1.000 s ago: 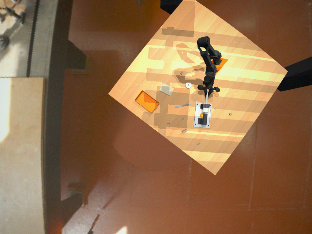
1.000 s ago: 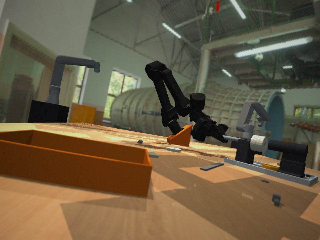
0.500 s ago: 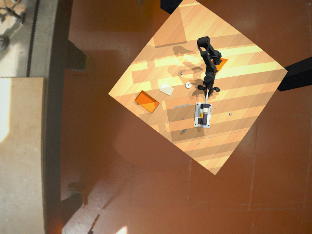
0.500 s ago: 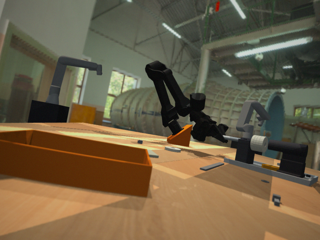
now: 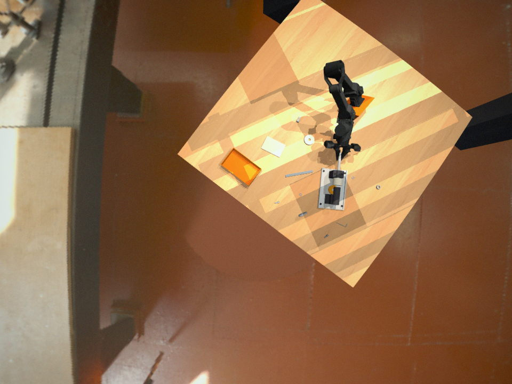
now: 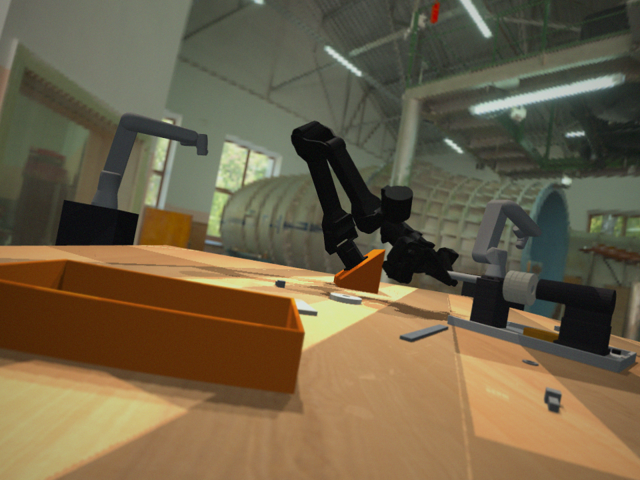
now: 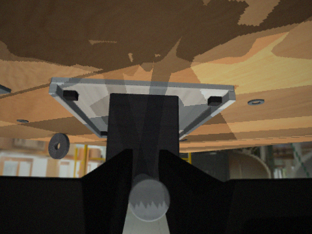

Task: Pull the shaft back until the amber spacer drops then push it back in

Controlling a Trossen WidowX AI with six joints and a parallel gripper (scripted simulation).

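Note:
My gripper [image 5: 340,156] [image 6: 453,279] [image 7: 145,157] is shut on the outer end of the pale shaft [image 5: 339,164] [image 6: 465,277] [image 7: 149,201]. The shaft runs through the black support post [image 6: 489,303] [image 7: 143,120] toward the big black housing block [image 5: 336,196] [image 6: 585,325]. The white spacers [image 5: 336,181] [image 6: 518,287] sit side by side on the shaft line beyond the post. The amber spacer [image 5: 330,190] [image 6: 539,334] is off the shaft and lies low on the grey baseplate [image 5: 325,173] [image 6: 475,329] [image 7: 195,85], beside the housing; part of it is hidden. The shaft's inner end is hidden.
An orange bin [image 5: 236,160] [image 6: 149,331] stands on the table to one side. A flat grey bar [image 5: 298,173] [image 6: 423,333] lies beside the baseplate. A pale disc [image 5: 306,141] [image 6: 345,298] lies near the gripper. A grey disc [image 5: 302,214] [image 7: 58,146] and small washers lie around.

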